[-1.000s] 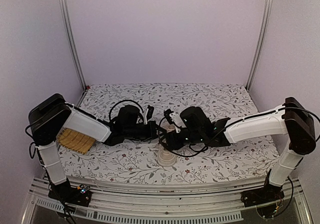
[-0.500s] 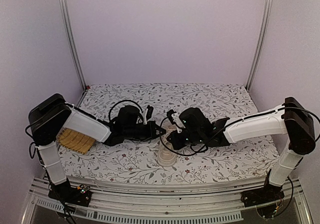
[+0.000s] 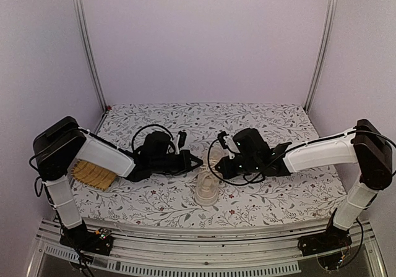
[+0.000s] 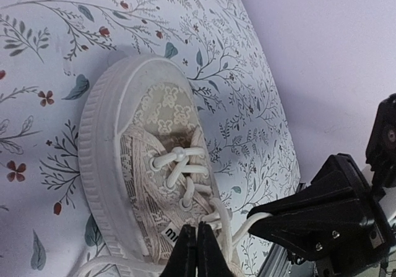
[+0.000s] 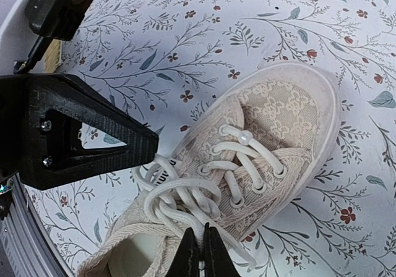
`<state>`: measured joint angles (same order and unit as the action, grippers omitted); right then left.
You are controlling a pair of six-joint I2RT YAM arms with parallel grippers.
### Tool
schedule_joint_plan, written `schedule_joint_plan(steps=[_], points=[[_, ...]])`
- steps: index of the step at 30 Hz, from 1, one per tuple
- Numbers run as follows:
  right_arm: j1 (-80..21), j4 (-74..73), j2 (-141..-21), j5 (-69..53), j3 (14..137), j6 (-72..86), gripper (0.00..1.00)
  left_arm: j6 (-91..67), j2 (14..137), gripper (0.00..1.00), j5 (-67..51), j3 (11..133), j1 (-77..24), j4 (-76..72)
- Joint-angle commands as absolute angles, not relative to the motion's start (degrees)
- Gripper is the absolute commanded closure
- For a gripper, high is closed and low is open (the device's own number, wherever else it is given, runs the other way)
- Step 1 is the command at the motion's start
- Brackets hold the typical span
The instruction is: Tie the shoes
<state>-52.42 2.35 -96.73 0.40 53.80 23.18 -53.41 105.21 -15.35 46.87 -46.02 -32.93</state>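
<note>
Rightward went the right gripper (image 3: pixel 218 164), drawing apart from the left gripper (image 3: pixel 198 161) above the cream sneaker (image 3: pixel 206 189), which lay on the floral cloth (image 3: pixel 278 193) between the arms. Both grippers were pinched tight, each apparently on a strand of the laces (image 5: pixel 185 196). Loose loops crossed its top; no finished bow showed, so tightening seemingly remained.

Lab booth: aluminium-framed walls (image 3: pixel 204 42)
</note>
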Motion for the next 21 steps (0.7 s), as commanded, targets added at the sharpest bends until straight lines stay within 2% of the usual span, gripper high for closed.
schedule_joint_plan(steps=[1,21], points=[[-50.7,5.5,-94.7,-2.5,53.1,23.7,0.98,-52.5,104.2,1.0,-13.9,46.6,-44.9,-34.4],[-39.1,10.8,-95.0,-12.0,46.5,27.1,0.98,-47.8,105.9,1.0,-2.6,46.4,-43.4,-26.6]])
